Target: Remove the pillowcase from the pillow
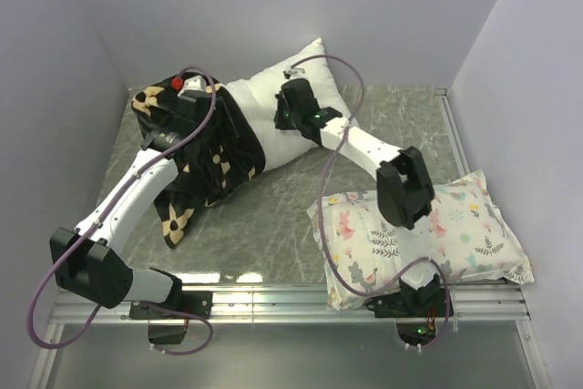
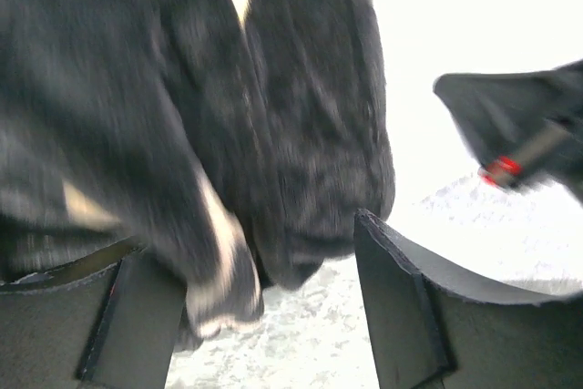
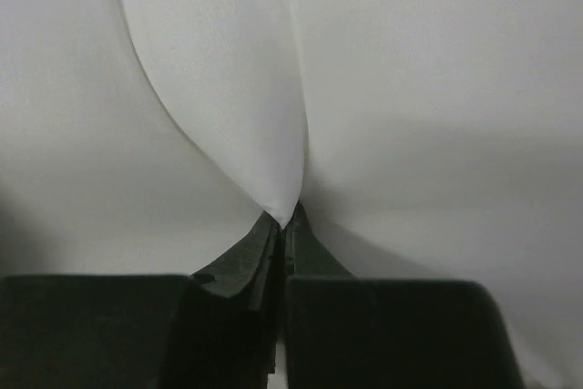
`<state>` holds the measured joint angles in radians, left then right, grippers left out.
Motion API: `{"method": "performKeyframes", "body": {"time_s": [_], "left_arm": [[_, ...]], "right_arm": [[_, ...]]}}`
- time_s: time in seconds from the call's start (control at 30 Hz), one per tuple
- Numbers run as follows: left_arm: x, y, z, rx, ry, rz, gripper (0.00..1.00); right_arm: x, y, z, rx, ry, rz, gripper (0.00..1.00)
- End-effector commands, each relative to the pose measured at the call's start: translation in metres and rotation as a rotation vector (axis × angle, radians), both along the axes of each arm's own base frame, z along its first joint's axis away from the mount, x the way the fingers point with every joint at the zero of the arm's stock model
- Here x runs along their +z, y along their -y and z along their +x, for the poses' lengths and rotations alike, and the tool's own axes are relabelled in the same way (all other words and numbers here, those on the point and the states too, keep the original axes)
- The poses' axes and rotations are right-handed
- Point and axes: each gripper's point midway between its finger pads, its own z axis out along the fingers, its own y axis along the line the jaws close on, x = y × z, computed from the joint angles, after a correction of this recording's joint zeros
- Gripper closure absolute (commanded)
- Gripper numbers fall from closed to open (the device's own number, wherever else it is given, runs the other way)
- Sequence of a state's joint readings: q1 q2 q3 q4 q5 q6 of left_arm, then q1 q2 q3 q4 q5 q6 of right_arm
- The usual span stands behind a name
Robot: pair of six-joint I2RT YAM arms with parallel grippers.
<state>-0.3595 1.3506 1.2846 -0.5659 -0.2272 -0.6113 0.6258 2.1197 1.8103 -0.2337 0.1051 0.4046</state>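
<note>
Marbling in grey-green is seen across the worktop [image 1: 291, 216], which is enclosed by plain white walls [image 1: 273, 6] at nine, twelve and three o'clock. The pillow [image 1: 273, 102] is laid towards twelve, its right part bared. The pillowcase [image 1: 219, 148] is bunched over its left end at ten o'clock. A floral pillow [image 1: 465, 225] is set at four o'clock. The left pincer [image 2: 244, 234] is spread, with black cloth hung between its fingers. The right pincer [image 3: 282, 225] is pressed together, a fold of the pillow being pinched.
</note>
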Motion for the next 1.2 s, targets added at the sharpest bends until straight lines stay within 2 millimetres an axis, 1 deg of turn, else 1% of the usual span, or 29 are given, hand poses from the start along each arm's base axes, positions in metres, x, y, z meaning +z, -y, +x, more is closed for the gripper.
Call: {"method": "performKeyframes", "body": {"time_s": [0.0,0.03,0.1,0.13,0.17,0.2,0.23,0.27,0.3,0.4,0.43,0.47,0.5,0.53,0.6,0.63,0.67,0.7,0.73,0.77,0.8,0.83,0.87,0.9,0.93,0.97,1.0,1.03,1.17], "left_arm": [[0.000,0.019,0.003,-0.007,0.031,-0.006,0.26],[-0.004,0.023,0.003,-0.010,0.026,-0.007,0.26],[-0.009,0.036,-0.001,-0.028,0.022,0.003,0.26],[-0.015,0.041,0.000,-0.032,0.014,0.012,0.25],[-0.020,0.051,-0.004,-0.050,0.007,0.016,0.25],[-0.025,0.055,-0.005,-0.046,0.001,0.032,0.25],[-0.035,0.059,-0.005,-0.045,-0.019,0.044,0.25],[-0.039,0.068,-0.009,-0.060,-0.024,0.054,0.24],[-0.045,0.071,-0.010,-0.063,-0.031,0.064,0.24],[-0.065,0.076,-0.009,-0.059,-0.068,0.102,0.26],[-0.077,0.071,-0.007,-0.029,-0.094,0.135,0.35],[-0.082,0.067,-0.007,-0.009,-0.111,0.160,0.45],[-0.089,0.060,-0.010,0.009,-0.137,0.197,0.57],[-0.094,0.049,-0.008,0.052,-0.141,0.243,0.79],[-0.099,0.028,-0.012,0.110,-0.165,0.297,0.97],[-0.095,0.007,-0.008,0.172,-0.163,0.290,0.99],[-0.095,-0.005,-0.008,0.198,-0.168,0.274,1.00],[-0.099,-0.018,-0.008,0.222,-0.173,0.254,1.00],[-0.089,-0.042,-0.006,0.272,-0.160,0.196,1.00],[-0.087,-0.056,-0.006,0.304,-0.151,0.178,1.00],[-0.093,-0.070,-0.011,0.334,-0.163,0.172,1.00],[-0.085,-0.095,-0.012,0.399,-0.143,0.153,1.00],[-0.084,-0.108,-0.014,0.433,-0.142,0.146,1.00],[-0.088,-0.121,-0.019,0.463,-0.155,0.146,1.00],[-0.085,-0.140,-0.021,0.516,-0.145,0.128,1.00],[-0.092,-0.147,-0.027,0.530,-0.161,0.116,1.00],[-0.092,-0.153,-0.028,0.549,-0.160,0.101,1.00],[-0.092,-0.163,-0.031,0.580,-0.157,0.076,1.00],[-0.106,-0.158,-0.031,0.564,-0.179,0.025,1.00]], "right_arm": [[-0.027,0.066,-0.043,-0.086,-0.142,-0.144,1.00],[-0.003,0.071,-0.047,-0.092,-0.103,-0.124,1.00],[0.007,0.079,-0.055,-0.092,-0.090,-0.128,1.00],[0.019,0.081,-0.058,-0.090,-0.072,-0.112,1.00],[0.020,0.081,-0.060,-0.088,-0.070,-0.112,1.00],[0.020,0.080,-0.061,-0.076,-0.076,-0.107,1.00],[0.015,0.079,-0.062,-0.073,-0.089,-0.118,1.00],[0.012,0.079,-0.063,-0.070,-0.096,-0.123,1.00],[0.010,0.075,-0.065,-0.053,-0.105,-0.114,1.00],[0.005,0.076,-0.064,-0.053,-0.107,-0.119,1.00],[0.002,0.079,-0.061,-0.066,-0.109,-0.132,1.00],[0.001,0.085,-0.058,-0.075,-0.118,-0.138,1.00],[-0.001,0.088,-0.056,-0.082,-0.126,-0.134,1.00],[0.000,0.092,-0.055,-0.085,-0.129,-0.124,1.00],[0.000,0.111,-0.046,-0.124,-0.135,-0.108,1.00],[0.001,0.116,-0.044,-0.130,-0.142,-0.096,1.00],[0.001,0.130,-0.038,-0.161,-0.147,-0.086,1.00],[0.005,0.137,-0.036,-0.173,-0.143,-0.075,1.00],[0.005,0.142,-0.036,-0.181,-0.151,-0.059,1.00],[0.007,0.149,-0.034,-0.196,-0.149,-0.048,1.00],[0.015,0.164,-0.030,-0.228,-0.140,-0.032,1.00],[0.017,0.173,-0.028,-0.245,-0.139,-0.023,1.00],[0.018,0.179,-0.028,-0.252,-0.145,-0.001,1.00],[0.024,0.195,-0.024,-0.284,-0.136,0.014,1.00],[0.026,0.202,-0.023,-0.299,-0.134,0.022,1.00],[0.030,0.206,-0.022,-0.303,-0.131,0.034,1.00],[0.032,0.217,-0.018,-0.323,-0.127,0.040,1.00],[0.033,0.219,-0.017,-0.329,-0.126,0.042,1.00],[0.045,0.221,-0.009,-0.333,-0.111,0.047,1.00]]}}
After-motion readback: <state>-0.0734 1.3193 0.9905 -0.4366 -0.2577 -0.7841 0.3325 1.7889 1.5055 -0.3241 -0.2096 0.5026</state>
